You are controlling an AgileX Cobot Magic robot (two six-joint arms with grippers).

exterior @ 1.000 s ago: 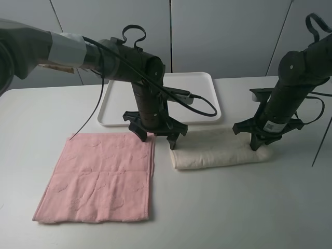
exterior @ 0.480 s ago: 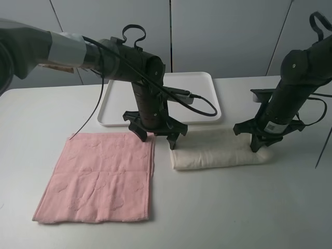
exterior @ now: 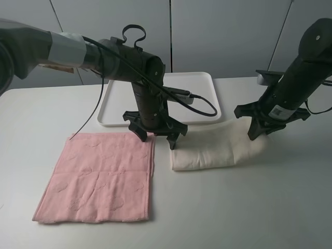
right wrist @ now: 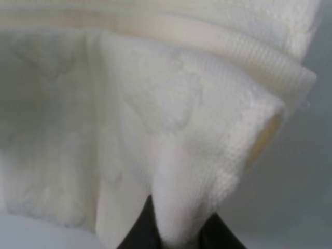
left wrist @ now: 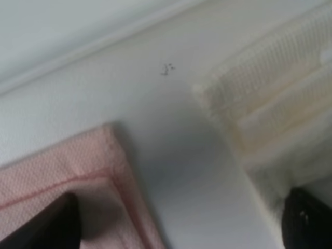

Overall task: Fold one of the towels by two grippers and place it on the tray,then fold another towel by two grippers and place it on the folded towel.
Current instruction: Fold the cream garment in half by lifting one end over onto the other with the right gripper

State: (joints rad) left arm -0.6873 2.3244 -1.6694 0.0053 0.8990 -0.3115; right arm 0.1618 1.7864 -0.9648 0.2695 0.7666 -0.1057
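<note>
Right wrist view: the right gripper point(right wrist: 168, 236) is pinched tight on the cream towel point(right wrist: 171, 129), holding that end up, probably for folding. The left gripper point(exterior: 155, 137) is spread wide, gripping nothing, straddling the gap beside the pink towel point(exterior: 98, 176). Cream towel's just before the tray point(exterior: 199, 80), not on it.

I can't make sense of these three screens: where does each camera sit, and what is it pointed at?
Exterior high: mounted high, looking down on the table; shows both arms, the tray, pink towel and cream towel.
Left wrist: on the left arm, facing down between both towels' corners; the left gripper shows, open.
Right wrist: on the right arm, close on the cream towel's corner, pinched in the right gripper.
Shared: all three views show the cream towel.
</note>
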